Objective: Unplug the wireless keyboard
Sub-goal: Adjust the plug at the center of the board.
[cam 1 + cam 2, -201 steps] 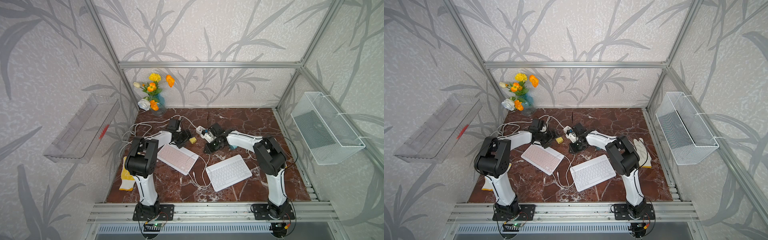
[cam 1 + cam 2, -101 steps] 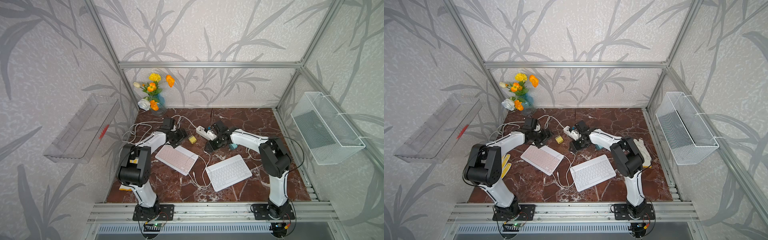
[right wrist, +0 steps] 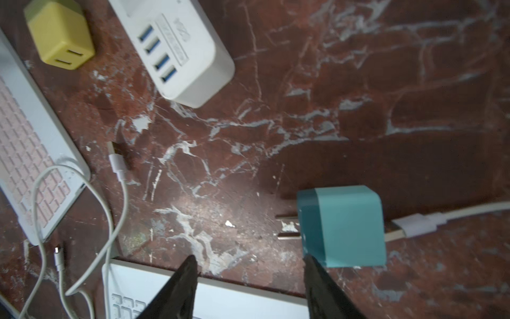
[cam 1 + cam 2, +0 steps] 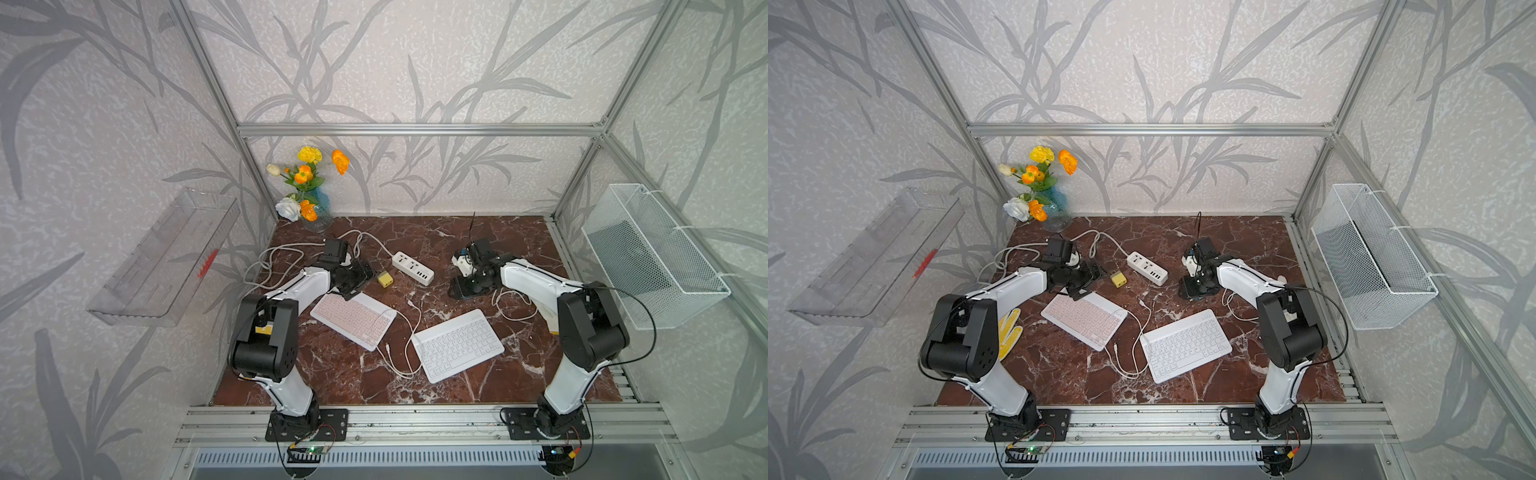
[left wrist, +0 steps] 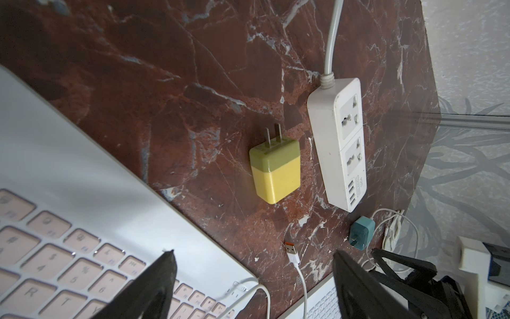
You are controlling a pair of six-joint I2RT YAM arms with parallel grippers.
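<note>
The right gripper [image 3: 249, 259] is seen low over the marble table [image 3: 358, 82], jaws spread and nothing between them. The teal adapter [image 3: 345, 226] lies just ahead of one fingertip, off the gap's line; contact cannot be told. Its prongs are bare and well clear of the power strip [image 3: 179, 52] farther ahead. The left gripper [image 5: 253, 252] is likewise spread and empty, one finger over the edge of the pink keyboard [image 5: 55, 248], with the yellow adapter [image 5: 276, 171] ahead of it, also unplugged. The mains-side unplugging is judged done. A white cable [image 5: 269, 303] only loops over the pink keyboard's right corner, not plugged in. Only the right wrist view shows a USB lead [image 3: 419, 225] seated in the teal adapter's back. In both top views that adapter is hidden under the gripper, while the white keyboard [image 4: 459, 345] and the cable loops are shown whole.
</note>
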